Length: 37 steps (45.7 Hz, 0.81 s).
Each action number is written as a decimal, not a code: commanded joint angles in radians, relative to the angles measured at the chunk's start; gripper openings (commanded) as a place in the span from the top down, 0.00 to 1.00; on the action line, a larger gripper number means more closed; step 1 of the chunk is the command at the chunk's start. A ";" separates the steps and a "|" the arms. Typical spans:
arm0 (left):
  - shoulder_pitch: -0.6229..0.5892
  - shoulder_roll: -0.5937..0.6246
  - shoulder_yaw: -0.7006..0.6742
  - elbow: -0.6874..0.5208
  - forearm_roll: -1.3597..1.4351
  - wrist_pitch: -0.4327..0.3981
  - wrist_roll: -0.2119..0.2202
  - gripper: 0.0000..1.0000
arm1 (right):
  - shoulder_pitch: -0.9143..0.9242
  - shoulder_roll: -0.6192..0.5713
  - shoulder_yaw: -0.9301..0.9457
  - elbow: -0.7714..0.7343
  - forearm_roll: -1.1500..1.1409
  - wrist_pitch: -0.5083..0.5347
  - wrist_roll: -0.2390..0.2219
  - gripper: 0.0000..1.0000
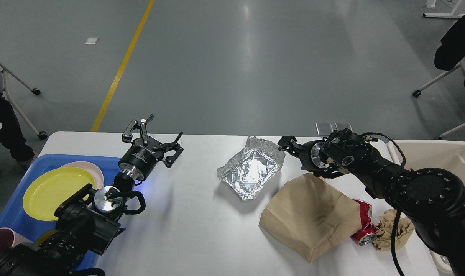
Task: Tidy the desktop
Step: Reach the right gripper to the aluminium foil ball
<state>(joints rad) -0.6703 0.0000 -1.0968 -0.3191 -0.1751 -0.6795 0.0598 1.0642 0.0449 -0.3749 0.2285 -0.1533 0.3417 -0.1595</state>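
At the far left of the desktop (194,230), a blue tray (10,214) held a yellow plate (52,191) stacked on a pale pink one (96,170). Just beside it the left gripper (155,140) hung above bare white surface, its fingers spread wide and holding nothing, pointed toward the far edge of the table.

Near the middle lay a crumpled sheet of foil (251,170), its long axis running on a diagonal from the near left to the far right corner, where a raised flap stood up. Next came a flattened brown paper bag (313,214), and against the bag's right edge a crushed red can (364,228) touched a wad of brown paper (395,228). A beige bin (435,157) stood off the table's right end.

The right gripper (288,143) was the nearer hand by a wide margin — it sat just beside the foil's raised far-right corner, low over the table, its tip aimed leftward at the sheet. It was seen from the side and dark, its fingers spread open; nothing was visibly held in them. The foil lay to the gripper's left and slightly toward the robot, while the bin waited behind that arm, to its right.

By the look of it, the foil was the next piece to be cleared — a short reach left to the upturned flap, then a carry across the bag to the bin. The left gripper stood well apart from all the rubbish.
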 commanded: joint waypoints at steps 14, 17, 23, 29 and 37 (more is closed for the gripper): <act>0.000 0.000 0.000 0.000 0.000 0.000 0.000 0.03 | -0.062 0.093 0.007 -0.049 0.000 -0.027 0.005 0.02; 0.000 0.000 0.000 0.000 -0.001 0.000 0.000 0.03 | -0.076 0.102 0.007 -0.051 0.000 -0.055 0.005 0.03; 0.000 0.000 0.000 0.000 0.000 0.000 0.000 0.03 | -0.090 0.107 0.007 -0.051 0.000 -0.070 0.006 0.07; 0.000 0.000 0.000 0.000 -0.001 0.000 0.000 0.03 | -0.108 0.119 0.005 -0.049 0.000 -0.069 0.006 0.19; 0.000 0.000 0.000 0.000 -0.001 0.000 0.000 0.03 | -0.121 0.128 0.005 -0.043 0.000 -0.061 0.006 0.45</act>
<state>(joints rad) -0.6703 0.0000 -1.0968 -0.3191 -0.1758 -0.6795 0.0598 0.9512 0.1684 -0.3692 0.1809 -0.1535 0.2754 -0.1533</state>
